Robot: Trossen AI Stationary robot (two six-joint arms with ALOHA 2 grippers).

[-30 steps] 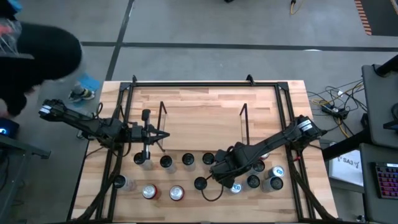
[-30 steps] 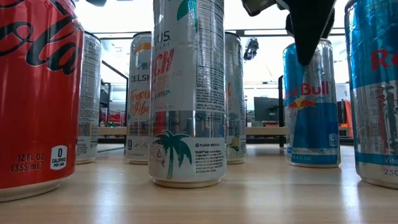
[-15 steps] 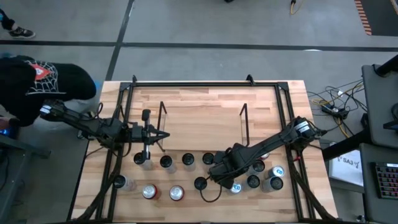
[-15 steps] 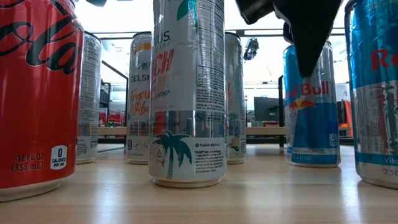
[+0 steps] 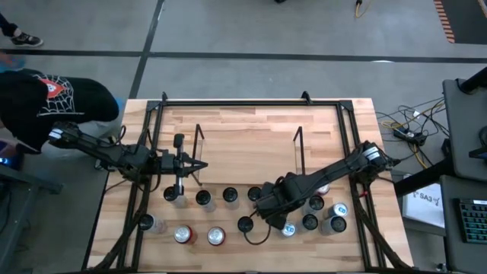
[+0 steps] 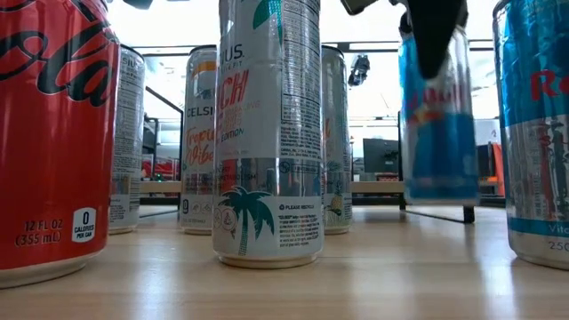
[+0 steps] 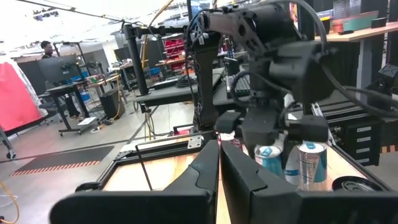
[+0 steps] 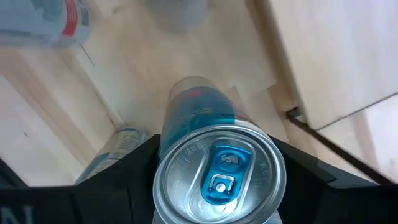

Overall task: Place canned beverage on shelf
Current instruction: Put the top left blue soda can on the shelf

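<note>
The slim blue-and-silver aluminium can (image 6: 436, 133) hangs clear of the pale wood-plank table (image 5: 243, 125), its base lifted above the boards in the low view. It is a tall, narrow cylinder with a glossy blue wrap, red lettering, a bright silver lid and a blue pull tab, seen end-on in the right wrist view (image 8: 217, 177). The right pincer (image 5: 268, 200) is clenched around the can's upper part, one dark finger on each side of the lid.

From above, this can sits near the middle of the table's near half, just near of the low wire-and-wood shelf (image 5: 247, 144), whose thin black end frames stand upright at left and right.

Other cans stand on the table around it: a row of dark-topped ones along the shelf's near side, a broad red can (image 6: 53, 133) and a tall silver can with a teal palm-tree print (image 6: 269, 133) at the near edge, and a cluster of blue and silver cans (image 5: 323, 213) to the right.

The left pincer (image 5: 199, 165) hovers over the table's left side with its two dark fingers pressed together, grasping nothing.
</note>
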